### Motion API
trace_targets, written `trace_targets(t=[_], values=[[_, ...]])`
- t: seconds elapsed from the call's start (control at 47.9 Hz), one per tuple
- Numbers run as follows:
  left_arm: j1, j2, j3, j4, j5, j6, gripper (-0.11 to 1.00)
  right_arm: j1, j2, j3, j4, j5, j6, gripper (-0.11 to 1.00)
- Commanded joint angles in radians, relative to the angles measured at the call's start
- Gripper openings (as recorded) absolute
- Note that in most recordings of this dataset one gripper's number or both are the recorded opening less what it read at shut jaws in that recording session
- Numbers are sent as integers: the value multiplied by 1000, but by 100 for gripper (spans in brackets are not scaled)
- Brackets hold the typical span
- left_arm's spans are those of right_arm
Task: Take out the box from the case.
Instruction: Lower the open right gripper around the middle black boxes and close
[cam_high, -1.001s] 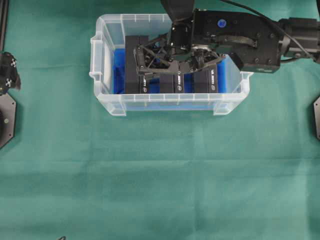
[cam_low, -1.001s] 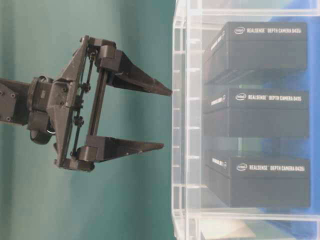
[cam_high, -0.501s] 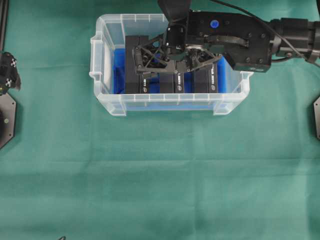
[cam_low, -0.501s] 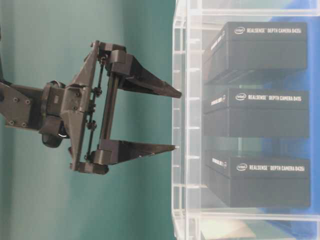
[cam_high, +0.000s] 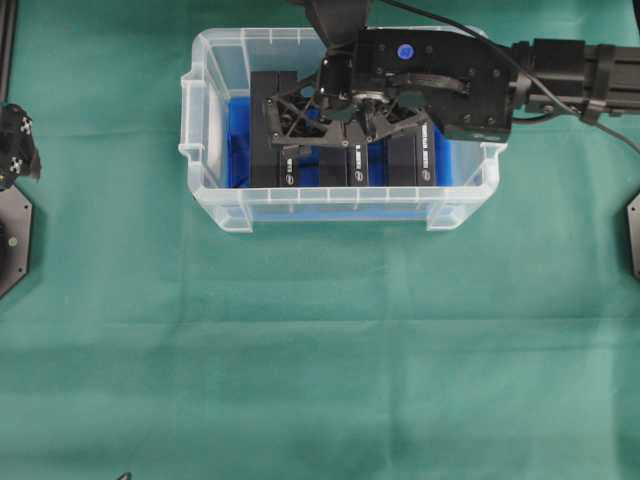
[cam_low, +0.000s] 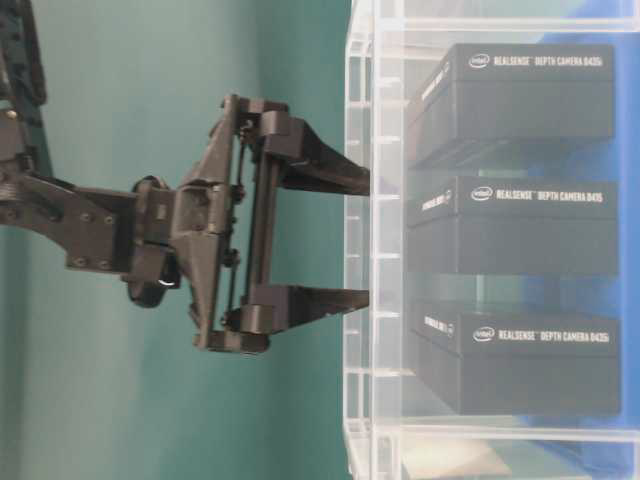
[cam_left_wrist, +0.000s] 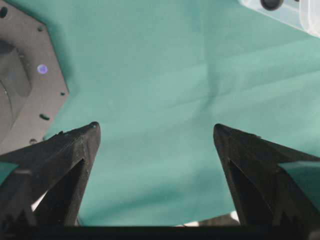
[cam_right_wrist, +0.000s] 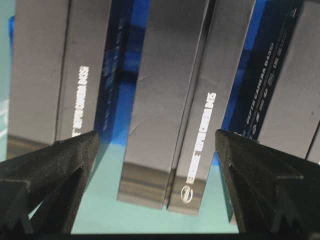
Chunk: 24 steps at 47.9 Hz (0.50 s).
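- From overhead, your right gripper hides much of the three black rectangular cardboard boxes standing side by side in the clear translucent plastic case, upper centre of the frame.
- Its jaws are spread wide, holding nothing; the right wrist view shows the middle box between the fingertips, with blue cloth showing in the gaps.
- Only the table-level view shows the fingertips at the case rim.
- Your left gripper, cut off at the overhead frame's left edge, is released over bare green cloth.
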Motion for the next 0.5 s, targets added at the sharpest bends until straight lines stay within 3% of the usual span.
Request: trace_targets(t=[0.0,0.48], values=[[3,-2,-8,2,-2,2,94,-8,-20,2,-3,-15,-6,95],[9,-2,-8,2,-3,2,94,-25,-20,72,-3,-84,-5,95]])
